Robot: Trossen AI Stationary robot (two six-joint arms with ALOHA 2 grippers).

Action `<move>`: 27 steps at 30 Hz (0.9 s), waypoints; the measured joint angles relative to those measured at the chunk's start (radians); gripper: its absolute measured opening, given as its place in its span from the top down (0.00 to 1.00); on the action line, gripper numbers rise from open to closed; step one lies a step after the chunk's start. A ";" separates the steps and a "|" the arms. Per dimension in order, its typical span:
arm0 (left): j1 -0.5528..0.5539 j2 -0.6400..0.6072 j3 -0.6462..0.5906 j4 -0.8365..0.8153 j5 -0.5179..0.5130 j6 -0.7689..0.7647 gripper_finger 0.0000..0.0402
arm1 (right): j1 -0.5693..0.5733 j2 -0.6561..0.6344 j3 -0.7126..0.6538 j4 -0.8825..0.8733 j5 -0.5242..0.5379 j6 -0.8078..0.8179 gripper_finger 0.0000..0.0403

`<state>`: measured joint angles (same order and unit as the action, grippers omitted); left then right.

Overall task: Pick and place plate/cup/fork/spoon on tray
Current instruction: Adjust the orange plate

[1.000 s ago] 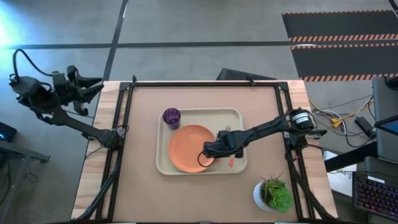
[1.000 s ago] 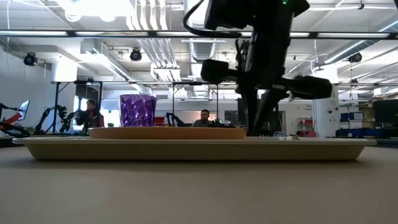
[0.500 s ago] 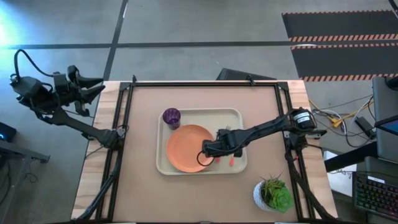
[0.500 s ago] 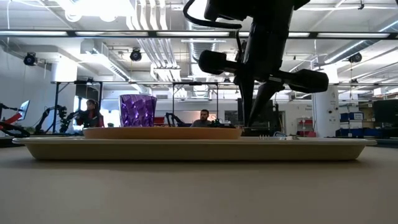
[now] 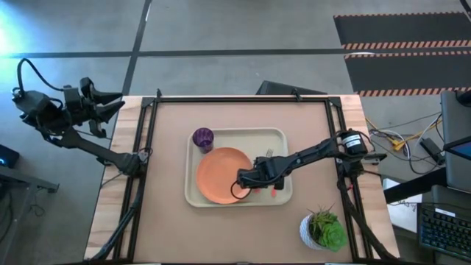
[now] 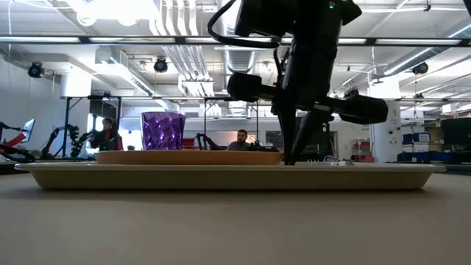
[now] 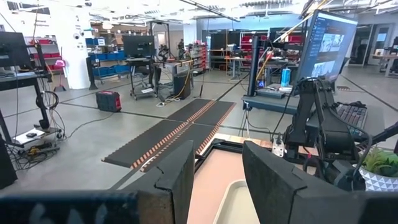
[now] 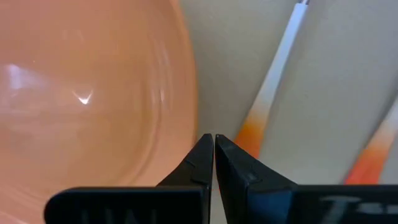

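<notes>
The cream tray [image 5: 276, 136] lies mid-table. On it stand the purple cup [image 5: 203, 138] at its far left corner and the orange plate [image 5: 219, 174], flat on the tray floor. Right of the plate lie two utensils with white-to-orange handles [image 8: 273, 93] [image 8: 379, 143]. The fork's tines [image 5: 268, 154] show beyond my right arm; the spoon's bowl is hidden under it. My right gripper [image 5: 245, 184] is shut, its tips down at the plate's right rim. My left gripper [image 5: 110, 101] is open and empty, off the table's far left corner. My right gripper is shut, and its fingertips [image 8: 200, 149] stand against the plate's right rim [image 8: 186, 118], pointing down at the tray floor. The outer side of one finger meets the rim. The plate lies flat on the tray. The fingers do not touch the utensil handle beside them.
A white pot with a green plant [image 5: 322, 230] stands at the table's near right corner. A black frame [image 5: 147, 132] runs along the table's sides. In the low view people show in the room beyond the tray [image 6: 221, 175].
My right gripper, shut throughout, has moved toward the table's left edge and a little toward the near edge. The plate has slid left along the tray floor before it, staying flat. The cup and the utensils have kept their places.
</notes>
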<state>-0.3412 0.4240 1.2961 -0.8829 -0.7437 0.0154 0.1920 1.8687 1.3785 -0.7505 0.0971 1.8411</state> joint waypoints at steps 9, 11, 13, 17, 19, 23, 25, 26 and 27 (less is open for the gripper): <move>0.000 0.001 0.000 0.001 0.000 0.000 0.70 | 0.026 0.000 0.000 -0.033 0.000 0.022 0.98; 0.000 0.001 0.000 0.001 0.000 0.000 0.70 | 0.031 0.000 0.000 -0.043 0.000 0.035 0.98; 0.000 0.001 0.000 0.001 0.000 0.000 0.70 | 0.033 0.000 0.000 -0.051 0.000 0.050 0.98; 0.000 0.001 0.000 0.001 0.000 0.000 0.70 | 0.033 0.000 -0.001 -0.050 0.008 0.057 0.98; 0.000 0.001 0.000 0.001 0.000 0.000 0.70 | 0.033 0.000 -0.003 -0.050 0.009 0.064 0.98; 0.000 0.001 0.000 0.001 0.000 0.000 0.70 | 0.033 0.000 -0.005 -0.044 0.033 0.075 0.98; 0.000 0.001 0.000 0.001 0.000 0.000 0.70 | 0.033 0.000 -0.005 -0.044 0.045 0.086 0.98; 0.000 0.001 0.000 0.001 0.000 0.000 0.70 | 0.033 0.000 -0.005 -0.044 0.058 0.089 0.98; 0.000 0.001 0.000 0.001 0.000 0.000 0.70 | 0.033 0.000 -0.005 -0.044 0.066 0.096 0.98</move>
<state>-0.3408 0.4248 1.2961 -0.8818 -0.7441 0.0154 0.2249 1.8687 1.3739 -0.7941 0.1634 1.9376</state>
